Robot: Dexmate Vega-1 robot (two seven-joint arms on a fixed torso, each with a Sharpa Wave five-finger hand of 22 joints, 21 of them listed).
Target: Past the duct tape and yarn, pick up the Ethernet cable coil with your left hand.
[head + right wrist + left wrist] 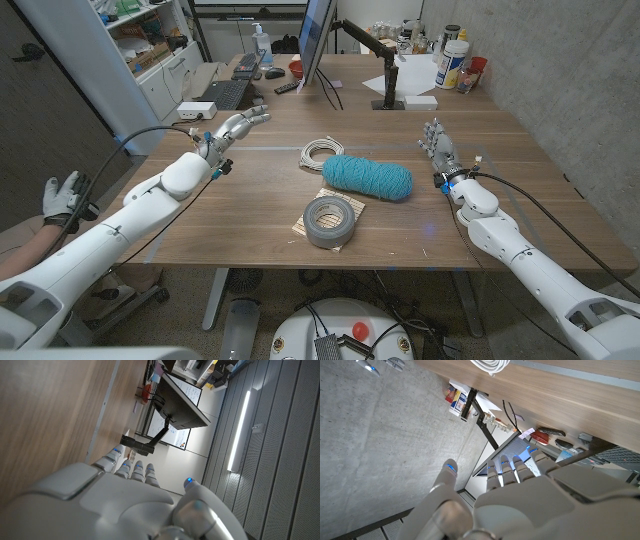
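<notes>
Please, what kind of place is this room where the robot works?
Probably an office or a lab workspace. A monitor stands at the far end of the wooden table, a keyboard lies on a desk beside it, and shelves with boxes stand at the left.

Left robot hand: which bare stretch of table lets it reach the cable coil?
Bare wood lies between the left robot hand and the Ethernet cable coil. It is crowded beyond: teal yarn beside the coil, duct tape nearer the front edge.

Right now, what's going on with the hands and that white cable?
Left hand open, raised left of coiled white Ethernet cable. Right hand open, idle. Cable untouched; teal yarn skein beside it, not blocking.
</notes>
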